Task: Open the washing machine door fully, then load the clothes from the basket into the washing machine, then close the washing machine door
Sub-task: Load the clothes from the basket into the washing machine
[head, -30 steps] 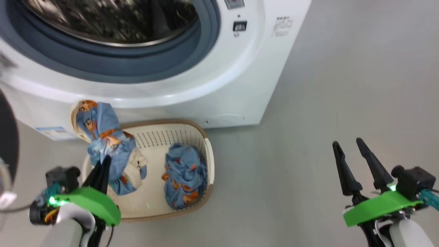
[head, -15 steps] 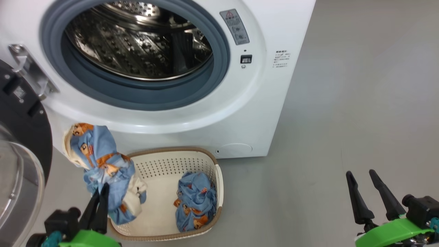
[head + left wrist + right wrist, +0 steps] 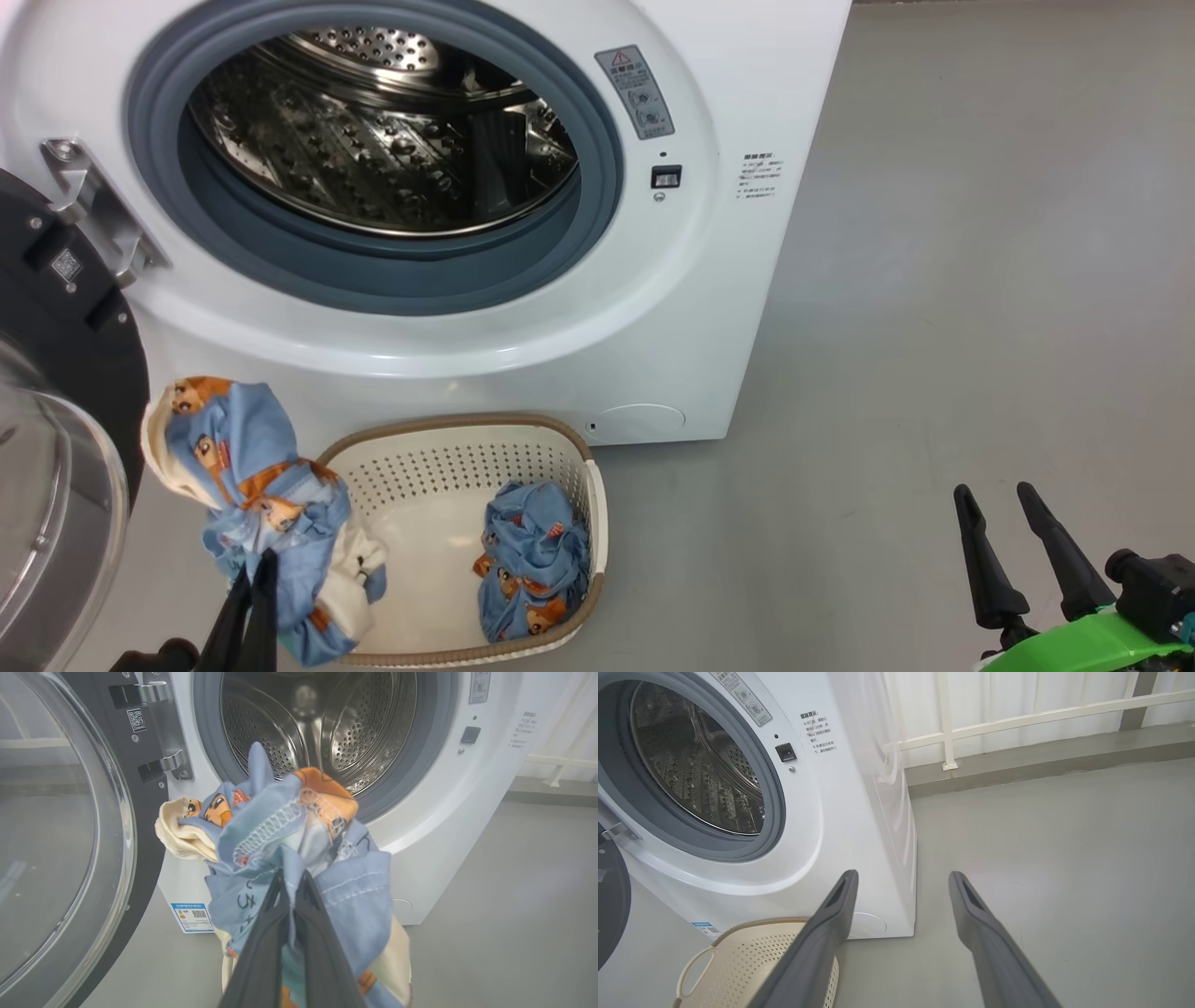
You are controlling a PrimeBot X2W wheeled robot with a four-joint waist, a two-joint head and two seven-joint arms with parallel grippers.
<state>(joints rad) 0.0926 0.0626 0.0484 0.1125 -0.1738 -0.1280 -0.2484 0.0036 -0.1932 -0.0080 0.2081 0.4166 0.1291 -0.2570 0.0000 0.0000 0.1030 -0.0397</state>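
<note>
Blue printed cloth, 1 bundle of the clothes (image 3: 266, 509), is hanging pinched in the shut jaws of the left gripper (image 3: 254, 574), above the left end of the basket (image 3: 457, 425), held up ready, I judge, for the drum (image 3: 373, 159). 1 more garment (image 3: 532, 560) is lying inside (against the right wall). The washing machine door (image 3: 75, 327) is standing wide at left, freeing the mouth. The right gripper (image 3: 994, 495) is hovering well apart, jaws spread, empty.

The left hand (image 3: 292, 875) pinches bunched clothes (image 3: 280, 826) before the washing machine (image 3: 434, 812) (its door (image 3: 142, 858) stands open alongside).
</note>
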